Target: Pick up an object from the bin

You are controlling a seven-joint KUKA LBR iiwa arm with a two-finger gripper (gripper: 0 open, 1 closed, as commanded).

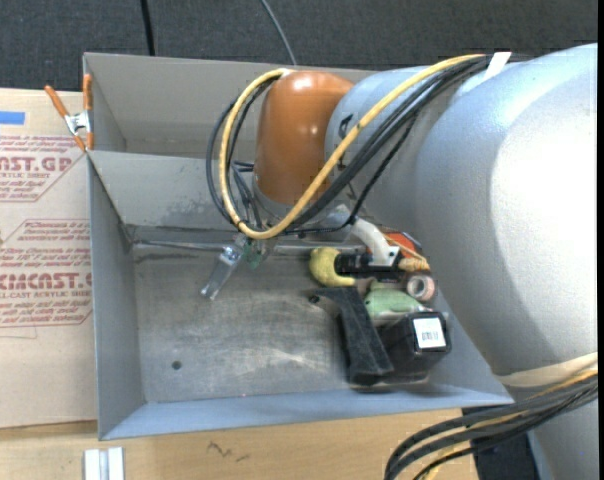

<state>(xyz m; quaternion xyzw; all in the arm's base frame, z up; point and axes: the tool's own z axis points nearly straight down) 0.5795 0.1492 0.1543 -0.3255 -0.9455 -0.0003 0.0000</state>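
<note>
Approach step, I judge: my pincer (222,271), clenched or released I cannot tell, hangs left of the heap (387,313); next I'd shift right.

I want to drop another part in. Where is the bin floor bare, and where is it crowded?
The bare floor is the view's left and near half, bordered by the left wall, the near wall and the black item. The hand hangs over its far edge. Crowded: the heap at right, with a yellow piece, tape roll and labelled black box.
</note>
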